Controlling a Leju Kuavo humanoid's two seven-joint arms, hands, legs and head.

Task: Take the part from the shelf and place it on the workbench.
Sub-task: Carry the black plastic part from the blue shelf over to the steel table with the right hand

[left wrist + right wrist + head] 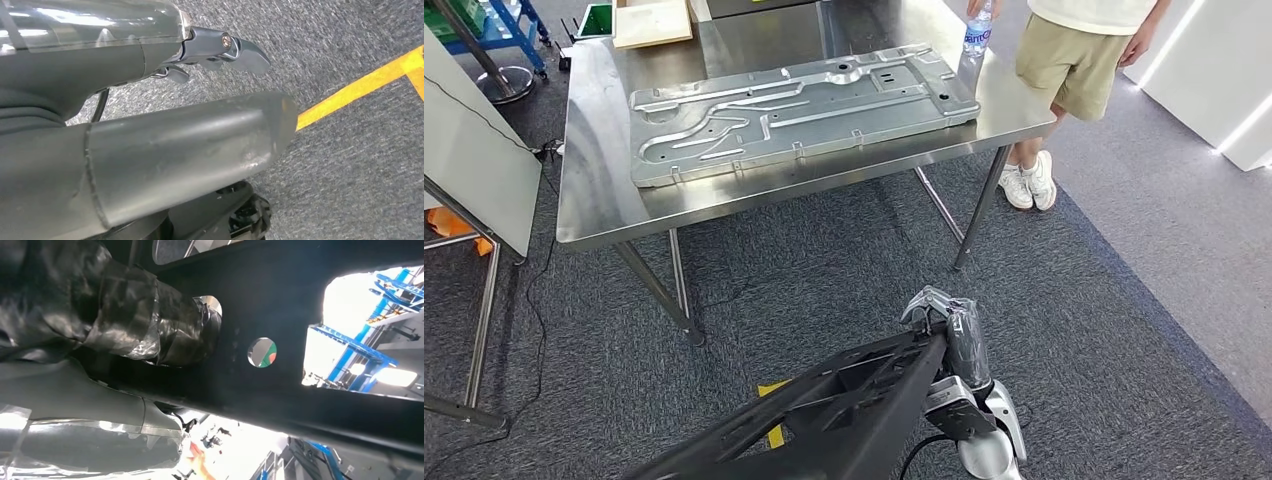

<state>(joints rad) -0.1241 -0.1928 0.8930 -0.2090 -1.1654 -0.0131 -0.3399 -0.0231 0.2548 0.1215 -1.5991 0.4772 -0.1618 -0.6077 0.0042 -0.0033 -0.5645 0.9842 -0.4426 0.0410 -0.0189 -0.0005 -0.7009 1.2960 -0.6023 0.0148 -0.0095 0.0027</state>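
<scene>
The right hand is clamped on one end of a black part, a long flat frame with cut-out openings, which it carries low in front of the robot above the grey carpet; in the right wrist view its taped fingers press flat against the part's dark surface, beside a small round hole. The left hand appears in its own wrist view as a thick grey thumb with darker fingers stretched out above it over the carpet, and a black piece lies just under the thumb; whether that hand grips anything cannot be told. A yellow line crosses the carpet near it. Ahead stands the steel workbench, well apart from the carried part, with a large stamped metal panel lying flat across its top. At the bench's far right corner a person in khaki shorts and white shoes rests a hand on a clear water bottle standing upright on the bench. A pale board lies at the bench's far edge.
</scene>
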